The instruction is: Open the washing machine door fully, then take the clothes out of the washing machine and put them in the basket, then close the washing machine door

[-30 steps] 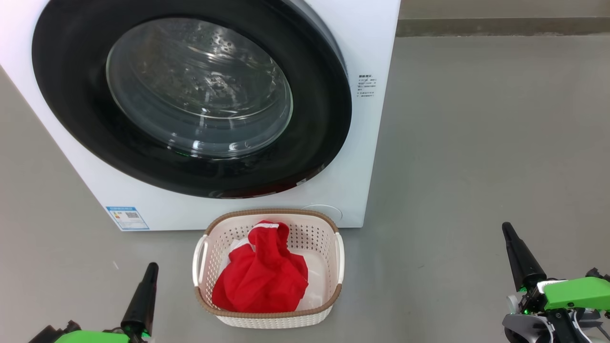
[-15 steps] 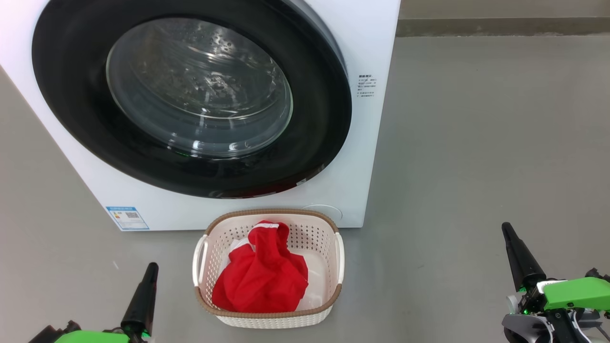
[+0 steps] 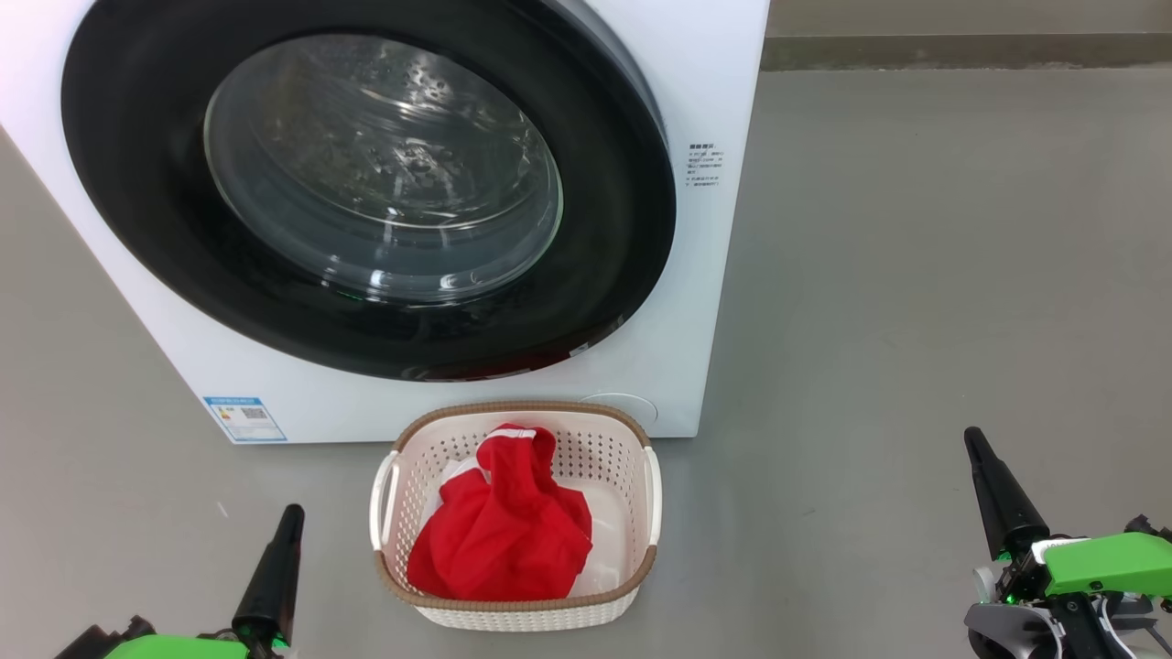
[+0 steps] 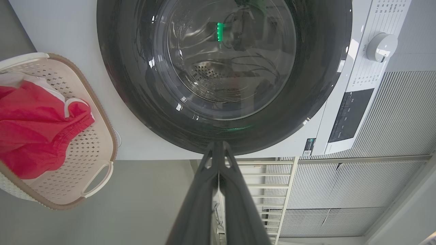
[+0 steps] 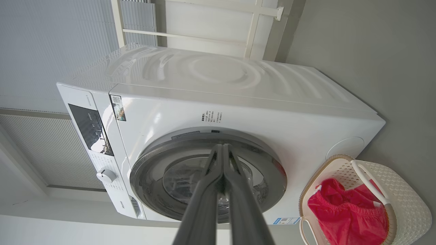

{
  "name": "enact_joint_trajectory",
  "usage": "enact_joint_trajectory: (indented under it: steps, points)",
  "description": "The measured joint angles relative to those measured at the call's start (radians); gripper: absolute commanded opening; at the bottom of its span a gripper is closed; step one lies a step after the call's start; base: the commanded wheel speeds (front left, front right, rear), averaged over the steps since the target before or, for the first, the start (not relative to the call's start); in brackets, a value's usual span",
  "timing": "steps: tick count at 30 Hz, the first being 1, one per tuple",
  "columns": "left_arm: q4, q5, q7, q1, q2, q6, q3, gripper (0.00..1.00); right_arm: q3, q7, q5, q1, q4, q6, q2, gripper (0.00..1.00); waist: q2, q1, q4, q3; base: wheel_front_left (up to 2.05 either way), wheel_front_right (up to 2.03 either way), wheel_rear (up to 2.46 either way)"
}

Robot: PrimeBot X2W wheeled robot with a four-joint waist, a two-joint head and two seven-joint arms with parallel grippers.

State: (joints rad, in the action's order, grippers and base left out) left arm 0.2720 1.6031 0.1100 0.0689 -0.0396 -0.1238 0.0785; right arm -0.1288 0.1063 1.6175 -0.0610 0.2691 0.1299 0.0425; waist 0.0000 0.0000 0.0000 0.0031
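Note:
The white washing machine (image 3: pixel 714 275) stands in front of me with its round black-rimmed door (image 3: pixel 366 183) lying flush against the front. On the floor before it sits the cream basket (image 3: pixel 645 513) holding the bunched red clothes (image 3: pixel 504 535). My left gripper (image 3: pixel 291 514) hovers at door height to the basket's left, shut and empty. Further out to the basket's right is my right gripper (image 3: pixel 972 437), also shut and empty. The left wrist view has the door (image 4: pixel 136 85), basket (image 4: pixel 98 173) and clothes (image 4: pixel 34 136). The right wrist view shows the machine (image 5: pixel 306 132), basket (image 5: pixel 405 200) and clothes (image 5: pixel 344 211).
Grey floor (image 3: pixel 916 275) stretches to the right of the machine, up to a wall base (image 3: pixel 961 50) at the back. A blue label (image 3: pixel 244 418) marks the machine's lower left front. A white rack and ribbed wall panels (image 4: pixel 391 190) stand beside the machine.

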Motion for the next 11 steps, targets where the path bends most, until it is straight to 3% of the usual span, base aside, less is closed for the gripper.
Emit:
enact_joint_trajectory:
  steps: [11]
  points:
    - [0.0,0.0,0.0,0.0,0.0,0.0,0.0,0.0,0.0,0.001,0.0,0.0,0.0,0.0,0.0,0.0,0.0,0.0,0.0,0.0,0.0,0.0,0.0]
